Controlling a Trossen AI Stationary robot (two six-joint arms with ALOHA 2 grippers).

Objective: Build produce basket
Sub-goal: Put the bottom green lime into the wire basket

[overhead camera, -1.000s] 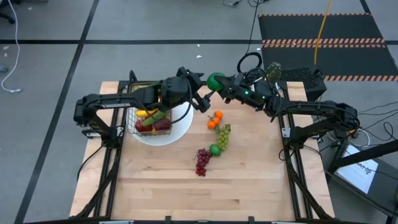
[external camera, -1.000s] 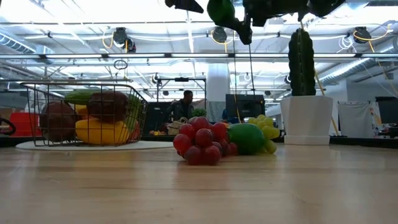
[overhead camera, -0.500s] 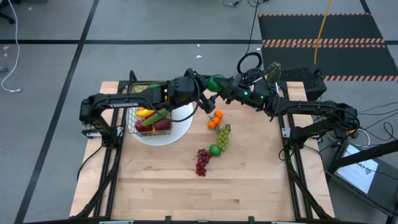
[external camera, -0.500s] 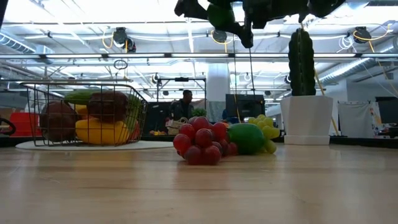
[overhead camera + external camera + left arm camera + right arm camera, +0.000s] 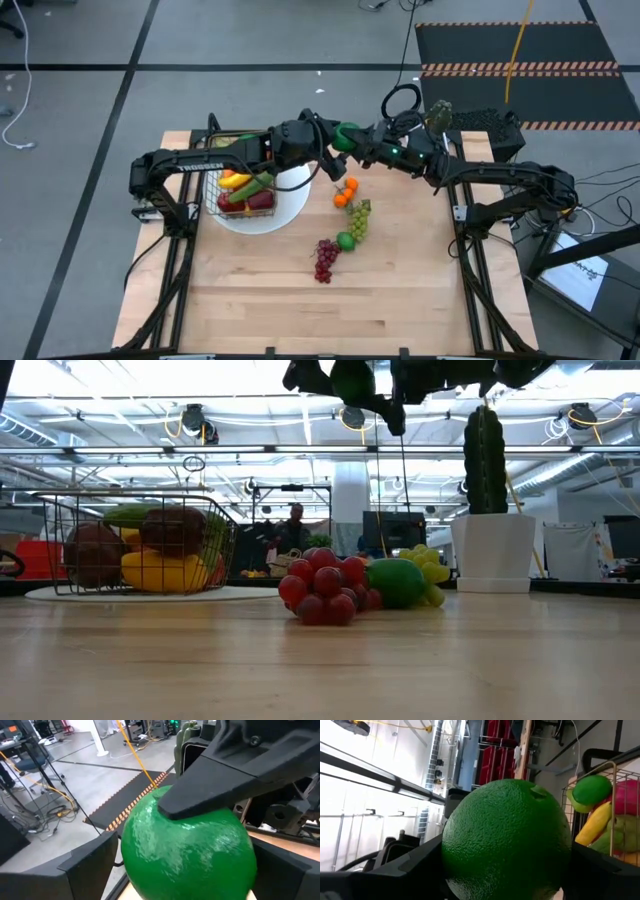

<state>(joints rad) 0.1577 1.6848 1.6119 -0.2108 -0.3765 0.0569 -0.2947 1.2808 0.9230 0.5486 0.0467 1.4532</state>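
From above, the right tool is holding a green lime in the air behind the three oranges, its fingers pressing the fruit from both sides. The left tool is sitting spread wide at the lime's basket side, taking hold of nothing yet. The basket is lying farther off on that same side, on the white plate, so the lime is resting between the two tools and the left arm is the nearer one to the basket. White lettering is showing on the left arm, reading TROSSEN.

From the surface-level camera, the lime is hanging high above the red grapes, with the basket well apart from them and already carrying an apple, a banana and green pieces.

From the left wrist, the lime is filling the gap between the spread dark fingers, one right finger lying across its top.

From the right wrist, the lime is sitting clamped, the basket lying beyond it. From above, a brand is showing on the left arm.
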